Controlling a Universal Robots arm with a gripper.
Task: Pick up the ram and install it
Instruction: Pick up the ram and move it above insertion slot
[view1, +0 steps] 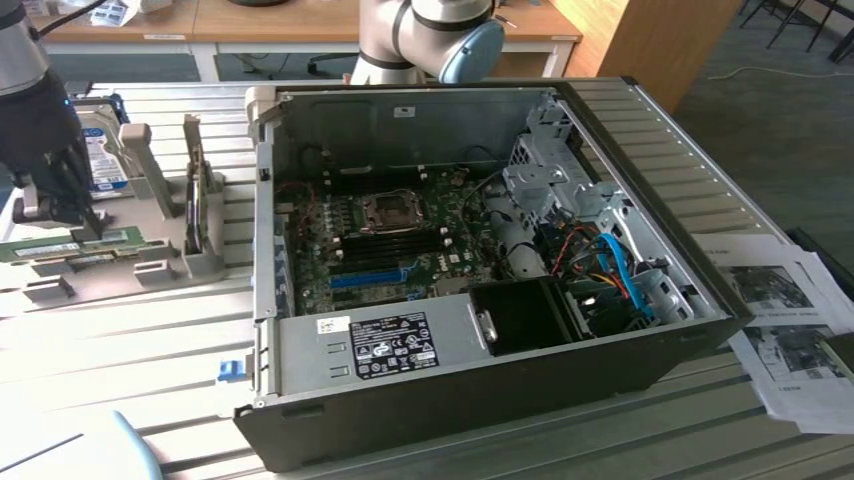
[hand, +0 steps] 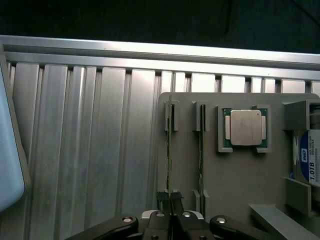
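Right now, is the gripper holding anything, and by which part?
The gripper is shut on the ram, pinching the stick by its long upper edge while it hangs on edge just above the grey holder.

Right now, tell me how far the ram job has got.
Done: the gripper is at the grey holder, shut on the edge of the ram stick.
In hand: that grip. The stick is just above its holder slot, already lifted.
Left: the whole install. The stick is off to the side of the open computer case, away from the motherboard.
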